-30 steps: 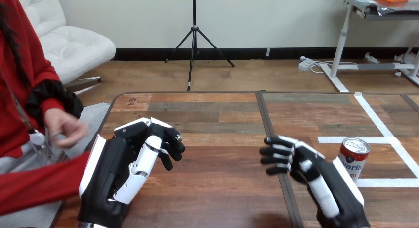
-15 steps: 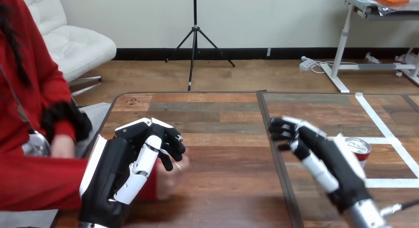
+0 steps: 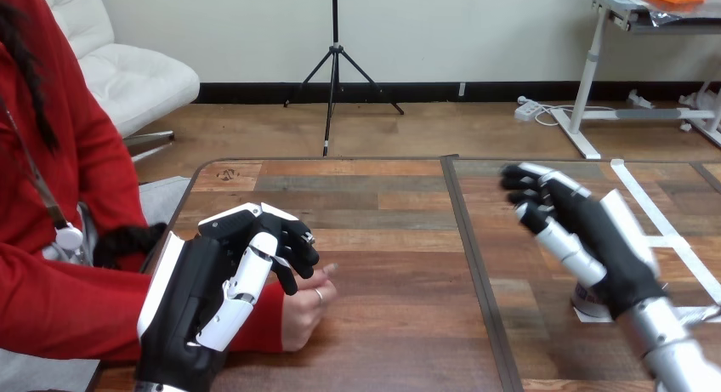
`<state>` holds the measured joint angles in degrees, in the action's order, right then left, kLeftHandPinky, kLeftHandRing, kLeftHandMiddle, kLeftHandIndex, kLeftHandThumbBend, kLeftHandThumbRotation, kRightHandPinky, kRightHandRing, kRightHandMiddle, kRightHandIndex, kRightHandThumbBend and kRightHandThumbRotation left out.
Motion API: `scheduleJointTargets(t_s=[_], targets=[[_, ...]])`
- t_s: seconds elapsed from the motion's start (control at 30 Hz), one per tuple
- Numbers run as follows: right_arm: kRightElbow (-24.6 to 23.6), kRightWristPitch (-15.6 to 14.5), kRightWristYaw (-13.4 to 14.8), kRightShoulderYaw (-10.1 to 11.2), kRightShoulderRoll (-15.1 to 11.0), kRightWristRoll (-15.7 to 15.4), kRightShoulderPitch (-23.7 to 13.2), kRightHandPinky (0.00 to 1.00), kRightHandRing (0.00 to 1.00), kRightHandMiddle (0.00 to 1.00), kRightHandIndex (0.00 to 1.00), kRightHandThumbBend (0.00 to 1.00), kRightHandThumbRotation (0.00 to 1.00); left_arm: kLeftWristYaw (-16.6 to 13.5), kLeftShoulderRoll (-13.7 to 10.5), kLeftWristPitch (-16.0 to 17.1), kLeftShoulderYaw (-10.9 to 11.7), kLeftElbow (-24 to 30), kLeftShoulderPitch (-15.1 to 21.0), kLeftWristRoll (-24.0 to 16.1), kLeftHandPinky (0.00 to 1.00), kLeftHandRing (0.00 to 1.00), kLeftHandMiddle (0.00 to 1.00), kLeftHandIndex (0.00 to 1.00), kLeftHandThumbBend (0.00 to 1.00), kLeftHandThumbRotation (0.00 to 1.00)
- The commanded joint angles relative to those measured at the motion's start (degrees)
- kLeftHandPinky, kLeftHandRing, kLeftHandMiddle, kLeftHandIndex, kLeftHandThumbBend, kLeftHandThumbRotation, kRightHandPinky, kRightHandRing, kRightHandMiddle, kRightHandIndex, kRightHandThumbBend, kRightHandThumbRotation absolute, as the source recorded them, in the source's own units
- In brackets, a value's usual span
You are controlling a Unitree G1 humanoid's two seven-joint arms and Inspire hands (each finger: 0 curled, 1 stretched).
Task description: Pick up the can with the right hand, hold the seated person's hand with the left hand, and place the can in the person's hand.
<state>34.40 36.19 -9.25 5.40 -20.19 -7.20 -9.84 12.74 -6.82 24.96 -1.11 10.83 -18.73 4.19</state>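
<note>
Small metal drink can [image 3: 586,306] stands on the brown wooden table [image 3: 383,239], right side. Only its lower edge shows behind my right wrist, so the axis is unreadable. Right hand [image 3: 595,226], loosely spread, has moved forward and now covers the can. Left hand [image 3: 212,290] is curled on nothing and unmoved. The person's hand [image 3: 304,303] has slid further beneath it.

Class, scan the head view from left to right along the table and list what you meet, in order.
person's red sleeve → left robot hand → person's hand → table seam → right robot hand → white tape line
</note>
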Motion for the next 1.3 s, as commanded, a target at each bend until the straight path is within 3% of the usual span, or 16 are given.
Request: scheduleJointTargets(t_s=[0.0,0.23,0.7,1.27], targets=[[4.84,1.50,3.03,1.29,-4.35,-1.92,-7.97,0.74,0.80,0.81,0.82,0.86,0.93,0.08,-0.06,-0.24,0.03,2.06,2.72,0.92,0.28,0.41,0.45,0.44,0.06,0.70],[9.43,0.43,6.22,-0.15,-7.72,-5.92,-11.54,0.76,0.82,0.84,0.84,0.87,0.89,0.04,0.00,-0.57,0.06,2.30,2.56,1.10,0.26,0.40,0.44,0.44,0.06,0.70],[17.85,-2.50,11.70,-3.17,-11.85,-12.50,-17.92,0.80,0.87,0.89,0.89,0.96,0.74,0.20,-0.11,-0.75,0.16,2.51,2.56,1.56,0.25,0.38,0.44,0.44,0.07,0.70],[27.10,-7.00,15.03,-7.70,-14.89,-18.14,-23.93,0.79,0.89,0.92,0.92,1.00,0.73,0.49,-0.21,-0.30,0.43,2.28,2.57,2.14,0.25,0.38,0.43,0.43,0.07,0.70]])
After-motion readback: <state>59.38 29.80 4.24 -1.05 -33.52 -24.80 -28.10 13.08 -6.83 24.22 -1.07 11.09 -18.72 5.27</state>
